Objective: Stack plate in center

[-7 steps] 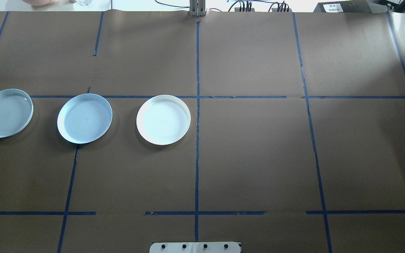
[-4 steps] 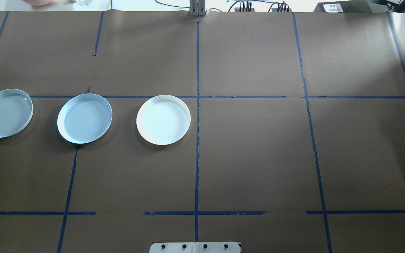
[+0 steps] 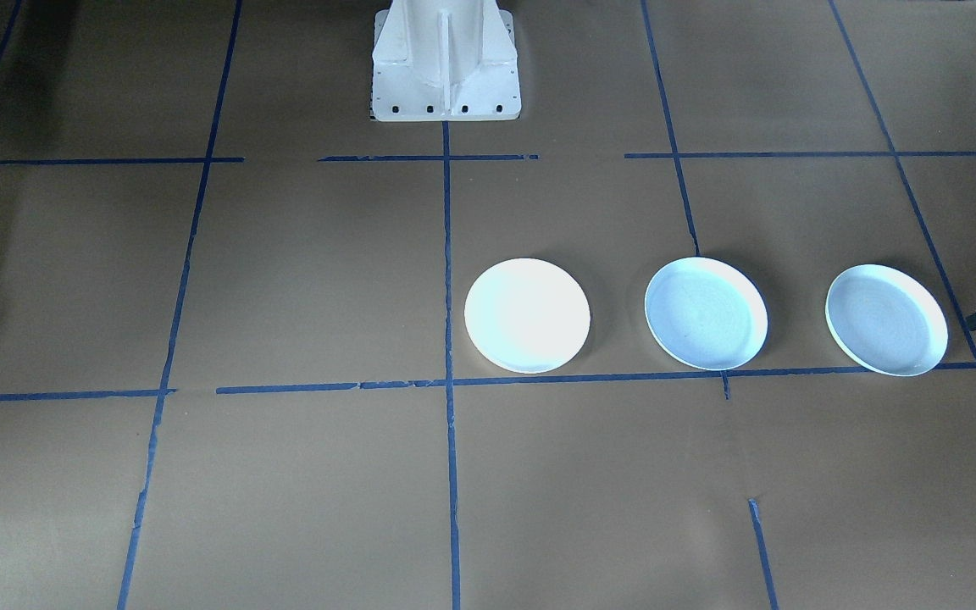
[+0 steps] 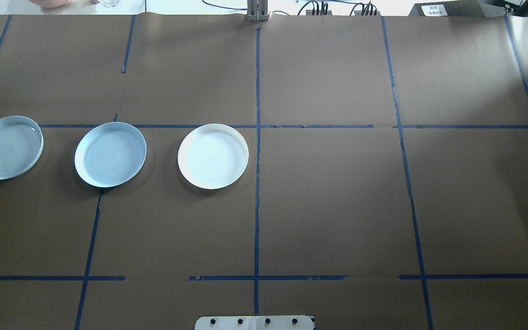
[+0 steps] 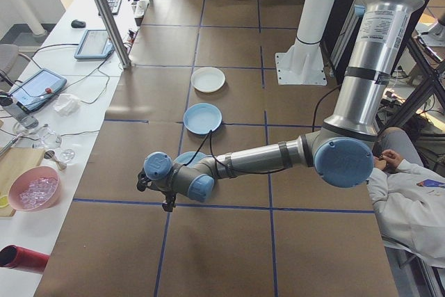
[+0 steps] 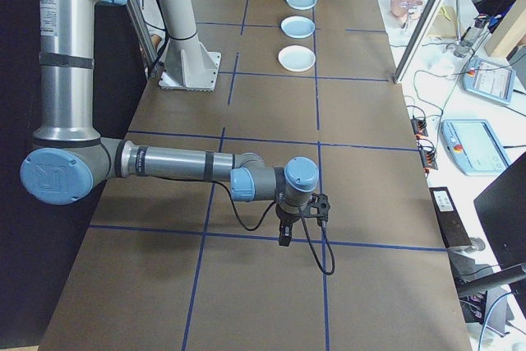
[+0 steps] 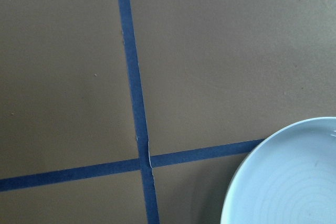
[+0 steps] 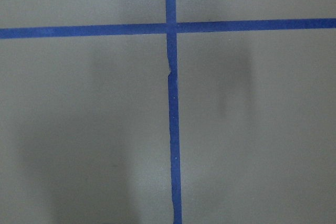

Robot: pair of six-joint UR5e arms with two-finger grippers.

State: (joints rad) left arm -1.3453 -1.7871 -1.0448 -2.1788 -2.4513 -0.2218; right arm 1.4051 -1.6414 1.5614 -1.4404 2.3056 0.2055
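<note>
Three round shallow plates lie in a row: a white ceramic plate (image 4: 213, 156) nearest centre, two pale blue glazed plates (image 4: 110, 154) (image 4: 6, 147) beyond. Left gripper (image 5: 167, 204) hangs just beside the end plate (finger state impossible to tell); right gripper (image 6: 284, 234) hangs well apart, equally unclear.

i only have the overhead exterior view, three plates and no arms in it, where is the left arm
observer: In the exterior left view the left claw hangs low just past the outermost plate, beyond your view's left edge.
operator: is it touching that plate
observer: It does not seem so. The left wrist view catches only an arc of that plate in its lower right corner.
operator: and the right arm
observer: In the exterior right view the right claw hangs over a tape crossing, far from all three plates. Whether either claw is open cannot be told.
</note>
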